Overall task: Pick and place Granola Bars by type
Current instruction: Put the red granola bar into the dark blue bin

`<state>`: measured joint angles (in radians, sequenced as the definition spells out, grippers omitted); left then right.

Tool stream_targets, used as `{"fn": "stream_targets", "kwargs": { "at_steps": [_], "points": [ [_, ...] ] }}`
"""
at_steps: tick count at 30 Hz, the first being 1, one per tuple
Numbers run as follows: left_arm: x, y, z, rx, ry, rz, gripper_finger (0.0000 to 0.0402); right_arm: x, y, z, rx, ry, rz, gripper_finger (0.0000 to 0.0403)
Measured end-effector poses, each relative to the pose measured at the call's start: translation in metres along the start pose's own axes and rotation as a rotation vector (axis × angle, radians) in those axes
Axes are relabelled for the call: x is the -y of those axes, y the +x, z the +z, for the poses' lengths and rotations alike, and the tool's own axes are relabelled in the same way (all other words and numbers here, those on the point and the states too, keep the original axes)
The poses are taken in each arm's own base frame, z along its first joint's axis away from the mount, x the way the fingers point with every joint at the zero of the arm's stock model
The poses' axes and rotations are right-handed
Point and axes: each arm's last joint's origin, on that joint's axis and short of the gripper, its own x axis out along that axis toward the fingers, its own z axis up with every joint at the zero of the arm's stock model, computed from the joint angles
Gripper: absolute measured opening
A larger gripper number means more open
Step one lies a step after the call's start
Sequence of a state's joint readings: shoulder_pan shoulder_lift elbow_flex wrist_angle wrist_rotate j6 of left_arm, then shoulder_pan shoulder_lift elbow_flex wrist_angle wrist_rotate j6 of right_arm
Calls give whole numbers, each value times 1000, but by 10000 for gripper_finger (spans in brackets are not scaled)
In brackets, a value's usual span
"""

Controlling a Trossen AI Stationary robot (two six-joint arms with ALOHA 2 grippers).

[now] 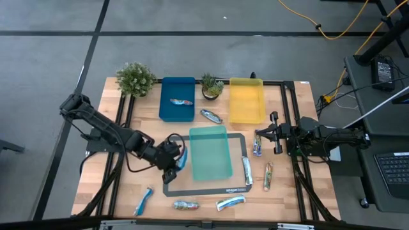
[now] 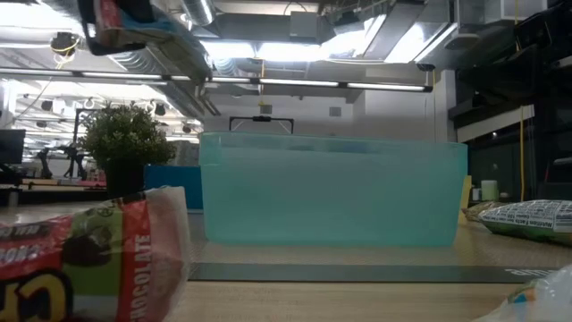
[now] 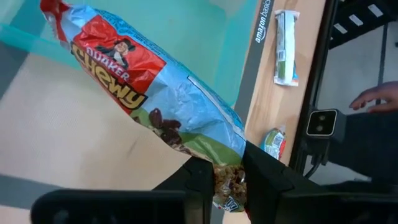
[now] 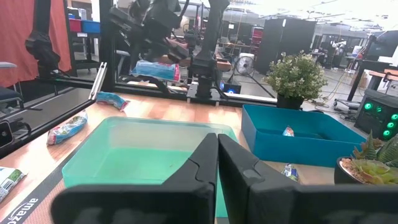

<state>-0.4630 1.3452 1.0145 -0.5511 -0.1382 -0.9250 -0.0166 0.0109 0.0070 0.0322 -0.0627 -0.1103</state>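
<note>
My left gripper (image 1: 174,161) is shut on a blue-wrapped granola bar (image 3: 155,93), held in the air by the left edge of the teal tray (image 1: 209,152). From the right wrist view, that bar (image 4: 155,70) shows lifted above the table. Another bar (image 1: 181,101) lies in the blue tray (image 1: 177,108). The yellow tray (image 1: 246,100) stands at the back. Several more bars lie loose on the table, among them one (image 1: 143,200) at the near left and one (image 1: 257,145) by my right gripper (image 4: 217,162). That gripper is shut and waits at the table's right. My left gripper pinches one end of the blue-wrapped bar (image 3: 227,177) between its two fingers (image 3: 199,180). The fingers come slanting down from the table's left. The bar sticks out ahead of them, lifted clear above the mat beside the teal tray.
A dark mat (image 1: 238,188) lies under the teal tray. Two potted plants (image 1: 135,78) (image 1: 212,86) stand at the back edge. A red-wrapped bar (image 2: 80,259) lies close to the low camera. A person's hand (image 3: 376,96) shows beyond the table's edge.
</note>
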Motion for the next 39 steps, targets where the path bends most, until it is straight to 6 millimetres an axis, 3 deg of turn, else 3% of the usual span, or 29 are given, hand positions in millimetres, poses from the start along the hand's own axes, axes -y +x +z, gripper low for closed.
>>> {"fn": "stream_targets", "kwargs": {
  "at_steps": [10,19,27,39],
  "points": [
    [-28,-25,35,103,26,-17,57,0,0,0,0,0,0,17],
    [-45,-42,51,168,49,-7,56,0,0,0,0,0,0,17],
    [-93,-60,77,217,-51,99,56,0,0,0,0,0,0,17],
    [-137,-79,94,224,-29,107,56,0,0,0,0,0,-1,17]
  ]
}}
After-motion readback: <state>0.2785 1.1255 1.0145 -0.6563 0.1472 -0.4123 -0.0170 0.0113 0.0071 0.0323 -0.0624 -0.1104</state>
